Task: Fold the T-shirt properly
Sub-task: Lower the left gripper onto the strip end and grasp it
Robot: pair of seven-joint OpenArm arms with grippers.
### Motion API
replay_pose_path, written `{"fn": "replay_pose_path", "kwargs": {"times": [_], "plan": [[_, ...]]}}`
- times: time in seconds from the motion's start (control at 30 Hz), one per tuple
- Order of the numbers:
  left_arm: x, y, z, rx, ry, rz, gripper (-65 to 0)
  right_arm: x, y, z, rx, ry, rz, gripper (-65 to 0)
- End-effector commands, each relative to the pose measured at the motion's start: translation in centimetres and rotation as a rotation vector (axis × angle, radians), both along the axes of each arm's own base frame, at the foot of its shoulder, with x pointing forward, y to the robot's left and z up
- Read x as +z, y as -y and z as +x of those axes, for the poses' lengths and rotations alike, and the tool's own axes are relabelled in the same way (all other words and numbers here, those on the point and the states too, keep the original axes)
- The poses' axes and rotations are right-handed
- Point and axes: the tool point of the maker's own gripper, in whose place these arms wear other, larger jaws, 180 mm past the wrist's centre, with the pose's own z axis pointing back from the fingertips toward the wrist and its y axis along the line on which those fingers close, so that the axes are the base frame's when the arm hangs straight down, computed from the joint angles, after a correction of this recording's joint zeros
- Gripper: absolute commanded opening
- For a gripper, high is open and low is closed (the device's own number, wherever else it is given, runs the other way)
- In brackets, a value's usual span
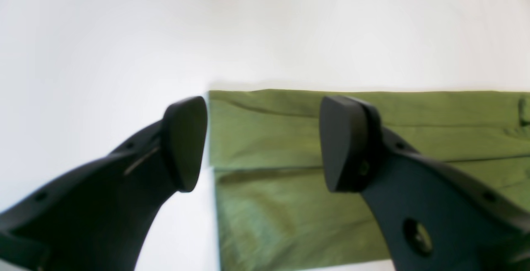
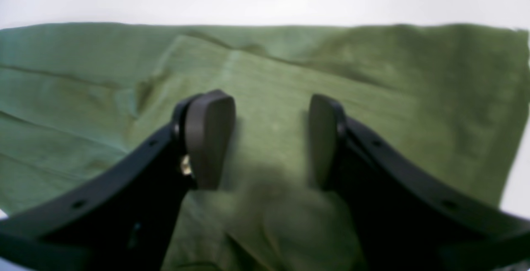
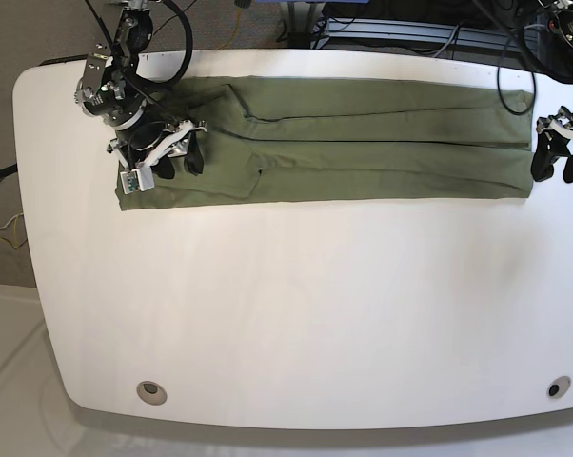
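Your T-shirt (image 3: 363,143) lies as a long, narrow olive band across the upper part of the base view, stretched from the upper left nearly to the right edge of the white table (image 3: 296,305), with lengthwise fold lines running along it.

Your left gripper (image 1: 263,145) sits at the right end of that band in the base view. In the left wrist view its two dark pads (image 1: 184,142) stand wide apart with nothing between them. One pad hangs over bare table just beside the cloth's end edge; the other is over the green fabric. Neither pad touches the surface.

Your right gripper (image 2: 271,140) is at the upper left of the base view, above the other end of the shirt. Its jaws are spread, and in the right wrist view only flat, creased cloth shows in the gap, not pinched. The fingertips (image 2: 209,138) are well above the fabric, not touching it.
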Motion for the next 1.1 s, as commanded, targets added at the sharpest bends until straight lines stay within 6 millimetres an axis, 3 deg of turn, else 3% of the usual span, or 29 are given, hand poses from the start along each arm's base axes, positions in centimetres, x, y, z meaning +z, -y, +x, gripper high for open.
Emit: {"fn": "replay_pose_path", "kwargs": {"times": [0.0,0.17,0.37,0.7,1.07], "plan": [[-0.5,-0.7,0.1,0.013,0.008,-0.03,-22.3,1.8,0.0,1.1,-0.002,0.07,0.011,-33.5],[-4.5,-2.6,-0.9,0.1,-0.062,-0.107,-22.0,2.2,0.1,1.2,-0.008,0.081,0.009,-33.6],[-7.9,-3.1,-1.6,0.164,-0.103,-0.189,-25.1,1.2,0.2,0.8,0.002,0.051,0.004,-33.6],[-10.3,-1.9,-2.4,0.138,-0.165,-0.245,-27.0,1.0,0.3,0.9,-0.004,0.049,0.009,-33.6],[-10.2,-0.2,-2.0,0.082,-0.178,-0.24,-27.3,1.0,0.2,0.9,0.002,0.048,0.005,-33.5]]}}
